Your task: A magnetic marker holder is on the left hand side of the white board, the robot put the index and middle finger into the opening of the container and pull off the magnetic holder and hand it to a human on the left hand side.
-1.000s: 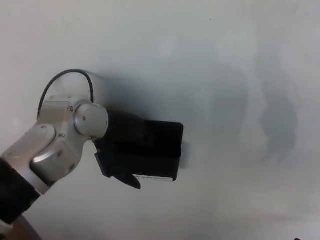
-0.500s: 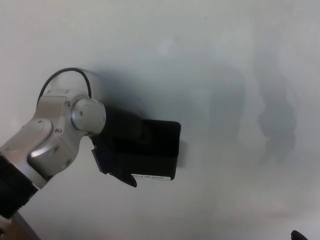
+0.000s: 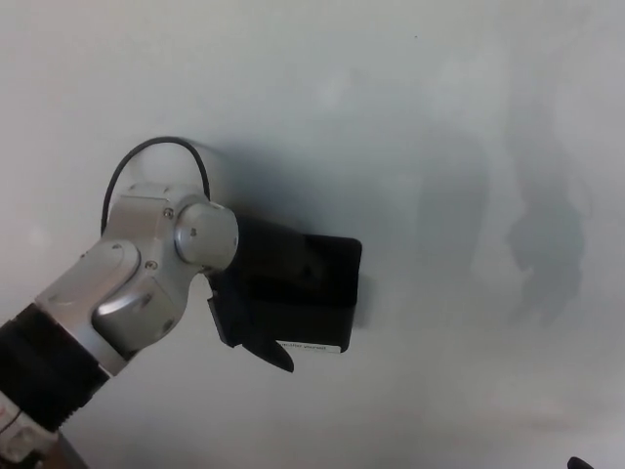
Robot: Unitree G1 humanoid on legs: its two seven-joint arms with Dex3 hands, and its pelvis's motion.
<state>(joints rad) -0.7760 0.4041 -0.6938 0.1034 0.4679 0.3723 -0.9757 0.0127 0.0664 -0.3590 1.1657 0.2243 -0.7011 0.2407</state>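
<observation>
Looks to me like an office or meeting room: a smooth pale grey-white whiteboard surface (image 3: 410, 107) fills my whole view, with a black box-shaped magnetic marker holder (image 3: 317, 293) stuck to it. I can't narrow it further.

I see a pale grey-white board (image 3: 410, 107) filling the view, plain, with darker grey smudgy shadows on its right side. My left arm (image 3: 137, 283) is brushed silver at the wrist joint, with a black sleeve lower down and a thin black cable (image 3: 156, 147) looping above it. The left hand (image 3: 256, 308) is black. The holder (image 3: 322, 288) is black too, with a small white label (image 3: 311, 346) along its bottom edge.
</observation>
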